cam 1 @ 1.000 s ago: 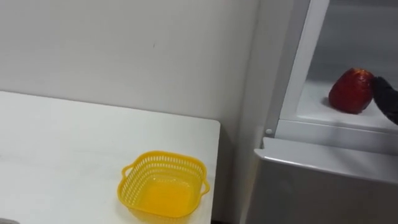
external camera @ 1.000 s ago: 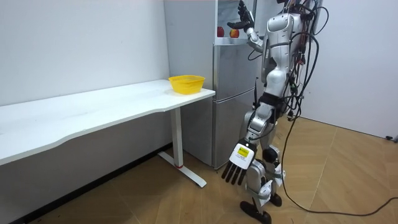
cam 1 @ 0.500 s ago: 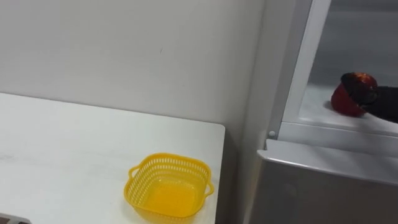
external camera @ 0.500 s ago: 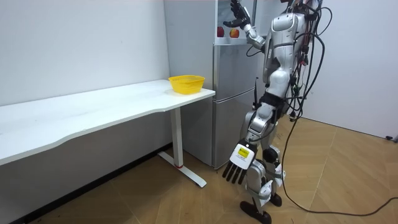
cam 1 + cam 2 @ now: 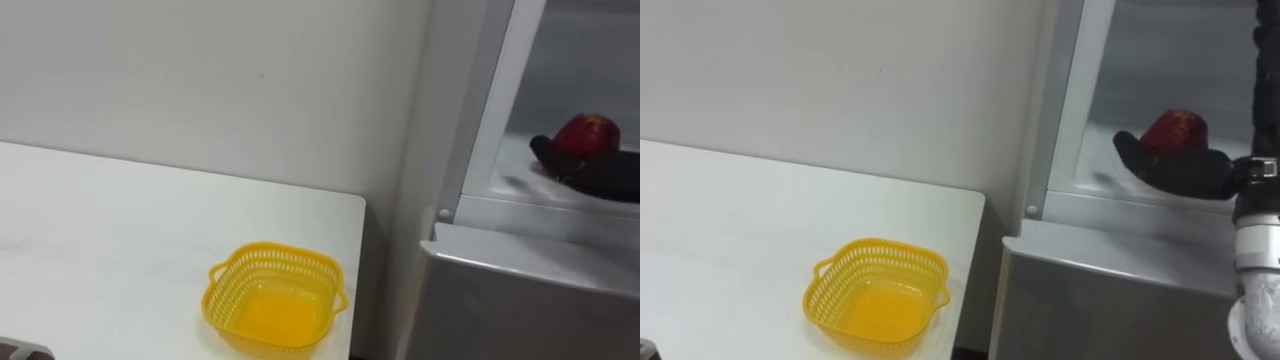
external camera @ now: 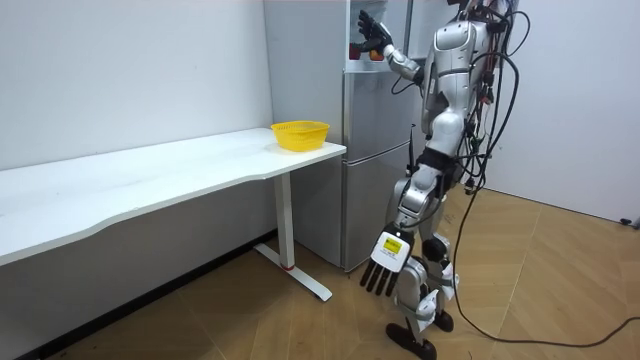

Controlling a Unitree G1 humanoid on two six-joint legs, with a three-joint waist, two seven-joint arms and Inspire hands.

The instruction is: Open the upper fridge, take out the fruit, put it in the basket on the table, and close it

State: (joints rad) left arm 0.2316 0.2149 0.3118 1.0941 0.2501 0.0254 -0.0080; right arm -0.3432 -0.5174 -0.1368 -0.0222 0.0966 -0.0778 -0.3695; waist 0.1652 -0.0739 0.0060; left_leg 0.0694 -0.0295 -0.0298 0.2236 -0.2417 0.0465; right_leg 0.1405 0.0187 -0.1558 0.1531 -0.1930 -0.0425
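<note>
Right hand (image 5: 1170, 170) is up inside the open upper compartment of the fridge (image 6: 370, 150), reaching in from the right. It lies low on the white shelf (image 5: 1095, 178), its thumb stretched sideways to the left and its fingers (image 5: 1130, 150) pointing up. Directly behind the hand, touching it or very nearly, sits the red fruit (image 5: 1173, 128). The fruit's rounded top rises above the dark thumb while its lower half is hidden by it. The hand is laid across the front of the fruit, but the fingers have not closed on it. So the fruit is on the upper shelf, right against the hand.

Just left of the thumb tip there is a bare patch of shelf, then the pale upright frame (image 5: 1065, 100) of the compartment. Below the hand runs the grey top edge of the lower door (image 5: 1110, 262).

Further out, left and well down from the hand, a yellow basket (image 5: 878, 243) stands on the white table (image 5: 730, 230), near the table corner closest to the fridge. Nothing lies inside it. A plain wall (image 5: 840, 80) stands behind the table.

In the room view the robot stands upright, close against the fridge front, right arm raised to head height. Left hand (image 6: 383, 268) hangs far below beside the leg, fingers straight and holding nothing.
</note>
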